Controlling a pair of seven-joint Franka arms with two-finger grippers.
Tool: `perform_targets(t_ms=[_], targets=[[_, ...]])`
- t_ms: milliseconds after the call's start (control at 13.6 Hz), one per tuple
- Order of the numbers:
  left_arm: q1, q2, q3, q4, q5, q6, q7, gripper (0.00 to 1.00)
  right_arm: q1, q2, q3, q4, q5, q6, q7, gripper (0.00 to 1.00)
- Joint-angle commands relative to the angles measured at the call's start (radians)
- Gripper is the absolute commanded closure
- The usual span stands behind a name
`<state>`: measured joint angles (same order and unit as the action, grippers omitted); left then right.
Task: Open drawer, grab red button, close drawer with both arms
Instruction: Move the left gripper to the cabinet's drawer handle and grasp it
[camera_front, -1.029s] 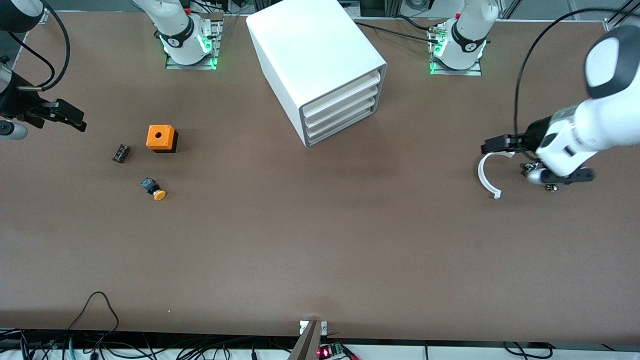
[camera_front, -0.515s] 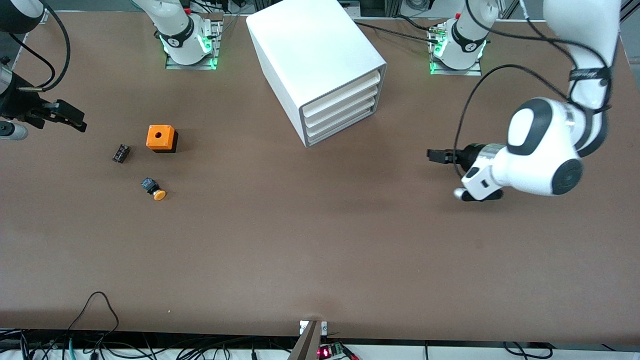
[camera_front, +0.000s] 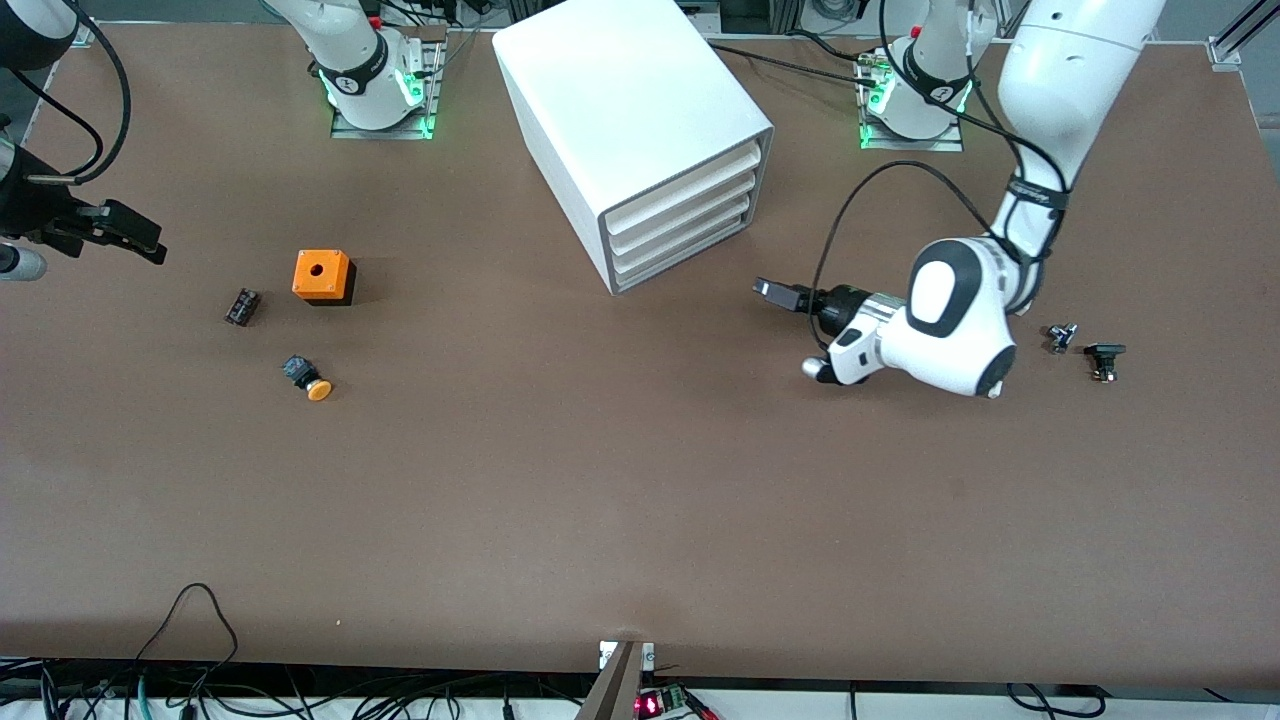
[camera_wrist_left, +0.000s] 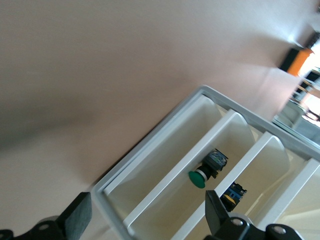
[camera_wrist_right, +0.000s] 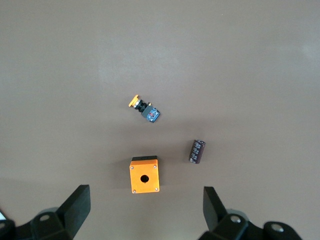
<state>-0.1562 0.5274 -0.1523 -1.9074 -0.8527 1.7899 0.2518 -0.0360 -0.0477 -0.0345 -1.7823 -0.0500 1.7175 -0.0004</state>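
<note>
White plastic makes up the cabinet (camera_front: 640, 130), which stands on the brown table (camera_front: 600, 480) between the two arm bases in the front view, its four drawers (camera_front: 682, 222) all pushed in and facing the left arm's end. The left gripper (camera_front: 775, 291) hangs over the table just in front of those drawers, pointing at them. Two small dark parts (camera_front: 1085, 345) lie toward the left arm's end. The right gripper (camera_front: 130, 232) hovers over the right arm's end; that arm waits. Near it lie an orange cube (camera_front: 323, 276), a dark cylinder (camera_front: 242, 306) and an orange-capped button (camera_front: 306, 378), the button nearest the camera.

From the left wrist view, the left fingers (camera_wrist_left: 76, 220) are spread wide and hold nothing. Between them show the drawer fronts (camera_wrist_left: 200, 165). One drawer holds a green-capped button (camera_wrist_left: 206, 171); the next holds a black-and-blue body (camera_wrist_left: 233, 193), perhaps the wanted button, though its cap is hidden and I cannot tell its colour.

From the right wrist view, the right fingers (camera_wrist_right: 75, 207) are likewise spread and empty, above the cube (camera_wrist_right: 144, 175), the cylinder (camera_wrist_right: 197, 150) and the orange-capped button (camera_wrist_right: 144, 109).

The drawer looks light, stiff and smooth; its flared front lip seems the place to hook a finger. The cabinet may slide when pulled, so the other arm could brace it. The button should be small, hard and apt to roll; pinching its squarer body looks safer than its rounded cap.
</note>
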Motion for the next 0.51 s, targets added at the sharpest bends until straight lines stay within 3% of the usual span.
perform_targets(t_ms=[0,221,441], targets=[[-0.005,-0.027,-0.058,-0.106,-0.101,0.045,0.13,0.0,0.001,0.002,-0.005,0.014,0.016,-0.019,-0.01,0.0],[-0.002,-0.053,-0.122,-0.159,-0.112,0.039,0.129,0.0,0.037,0.024,0.002,0.015,0.03,-0.018,0.002,0.0],[0.004,-0.096,-0.135,-0.189,-0.112,0.029,0.118,0.0,0.065,0.057,0.002,0.015,0.035,-0.006,0.01,0.0]])
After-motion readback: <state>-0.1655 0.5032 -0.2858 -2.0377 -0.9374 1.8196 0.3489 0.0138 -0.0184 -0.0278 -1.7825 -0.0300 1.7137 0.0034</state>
